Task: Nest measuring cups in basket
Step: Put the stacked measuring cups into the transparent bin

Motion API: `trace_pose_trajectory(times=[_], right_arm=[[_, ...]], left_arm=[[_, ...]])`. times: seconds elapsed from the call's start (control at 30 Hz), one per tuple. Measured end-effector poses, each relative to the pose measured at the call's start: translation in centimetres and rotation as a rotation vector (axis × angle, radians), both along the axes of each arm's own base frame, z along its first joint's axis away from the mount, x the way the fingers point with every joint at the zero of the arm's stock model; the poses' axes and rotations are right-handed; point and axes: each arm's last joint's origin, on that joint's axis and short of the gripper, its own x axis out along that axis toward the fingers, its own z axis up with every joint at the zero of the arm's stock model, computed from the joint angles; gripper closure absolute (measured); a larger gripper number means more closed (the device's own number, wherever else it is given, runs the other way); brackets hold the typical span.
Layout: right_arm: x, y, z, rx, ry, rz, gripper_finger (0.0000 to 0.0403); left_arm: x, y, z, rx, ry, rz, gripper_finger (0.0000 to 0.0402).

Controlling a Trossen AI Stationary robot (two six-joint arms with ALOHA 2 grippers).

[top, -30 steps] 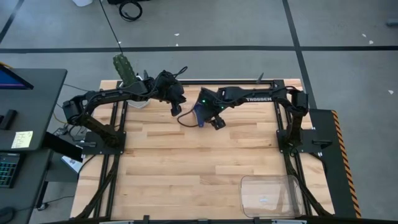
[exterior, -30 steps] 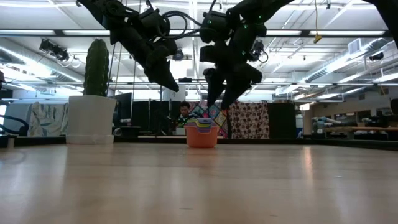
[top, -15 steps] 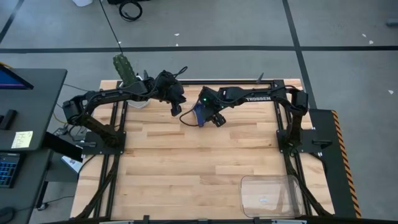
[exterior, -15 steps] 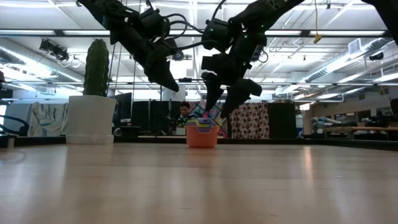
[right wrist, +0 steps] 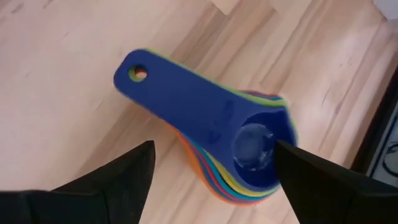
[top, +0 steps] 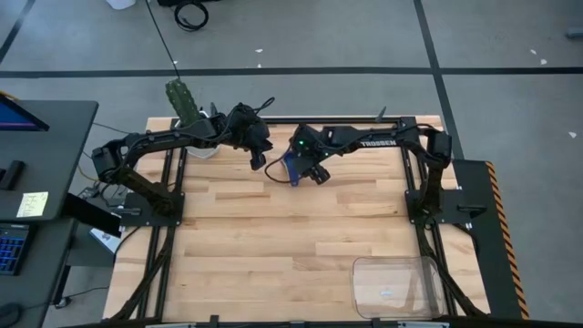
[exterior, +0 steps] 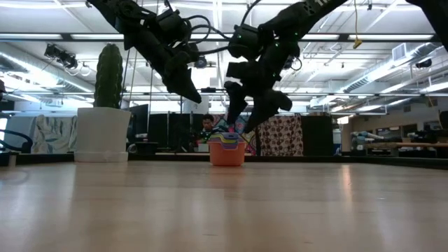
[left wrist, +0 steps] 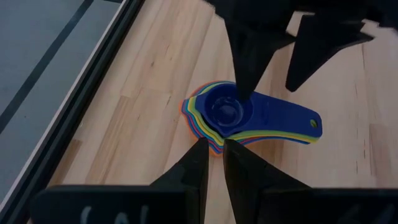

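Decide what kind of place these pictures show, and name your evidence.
Probably a robotics lab in an open-plan workspace: a wooden table inside a metal frame, open ceiling with strip lights, and a desk with a screen beside the rig.

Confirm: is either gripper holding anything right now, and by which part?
Nothing is held. The right gripper hangs open above the nested measuring cups; the left gripper, jaws nearly together and empty, hovers beside the stack.

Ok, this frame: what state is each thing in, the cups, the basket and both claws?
measuring cups: nested in one stack, standing on the table, dark blue on top, not held.
basket: upright, far from the stack; no cups in it.
left claw: nearly shut, empty, beside the stack.
right claw: wide open, over the stack.
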Motion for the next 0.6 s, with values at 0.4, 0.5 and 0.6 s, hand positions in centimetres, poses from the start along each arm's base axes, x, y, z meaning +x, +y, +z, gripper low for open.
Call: trace_pose_trajectory(times=[0.4,0.5,0.6], right_arm=[[-0.3,0.0,-1.5,-0.02,-0.023,0.016,0.0076],[-0.2,-0.4,-1.4,-0.02,-0.044,0.018,0.0076],[-0.2,-0.7,-1.8,-0.008,-0.044,0.017,0.0076]], left_arm=[[0.0,0.0,0.0,0.0,0.0,0.0,0.0349],[0.0,0.0,0.0,0.0,0.0,0.0,0.0349],[0.0,0.0,0.0,0.0,0.0,0.0,0.0349]])
